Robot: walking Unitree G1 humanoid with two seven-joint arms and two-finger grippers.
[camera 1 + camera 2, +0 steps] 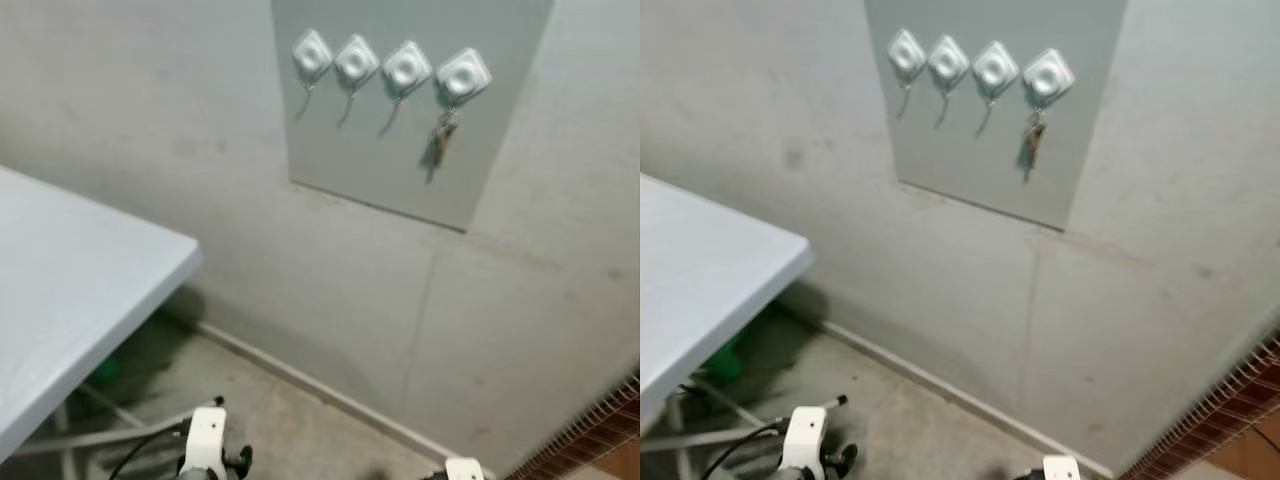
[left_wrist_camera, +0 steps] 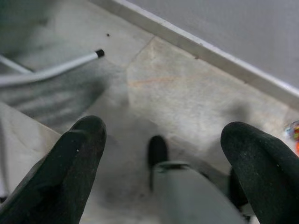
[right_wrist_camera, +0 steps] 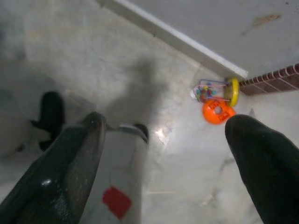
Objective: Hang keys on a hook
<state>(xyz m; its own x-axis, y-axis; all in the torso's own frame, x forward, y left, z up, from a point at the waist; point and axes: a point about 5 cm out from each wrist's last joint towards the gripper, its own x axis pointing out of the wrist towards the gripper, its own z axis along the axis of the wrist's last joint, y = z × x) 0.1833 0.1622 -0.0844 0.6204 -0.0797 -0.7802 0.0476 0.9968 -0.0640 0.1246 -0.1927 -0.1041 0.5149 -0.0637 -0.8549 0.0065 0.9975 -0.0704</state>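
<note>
A: Where are the keys point(image 1: 443, 135)?

B: On the wall, hanging from the rightmost hook point(image 1: 464, 74) of a row of four white hooks; the row sits on a grey panel point(image 1: 400, 150) fixed to the far wall; the other three hooks carry nothing.

A: And the left hand point(image 2: 163, 154)?

B: Low, pointing down at the floor point(image 2: 187, 93); its two black fingers point(image 2: 70, 168) stand wide apart with nothing between them; beyond them lie pale floor tiles, a white skirting strip along the wall, and a thin white table leg point(image 2: 51, 70) with a black foot.

A: The right hand point(image 3: 163, 158)?

B: Also hanging low over the floor; its fingers point(image 3: 261, 158) are spread wide and hold nothing; past them, near the wall's foot, lie an orange ring toy point(image 3: 217, 112) and a clear toy with coloured beads point(image 3: 214, 90), the two touching or nearly so.

A: Anything else in the head views?

B: A white surface point(image 1: 70, 290) juts in from the left, near side; a strip of red brick pattern point(image 1: 590, 430) shows at the lower right; the tops of both arms peek in at the bottom edge.
</note>
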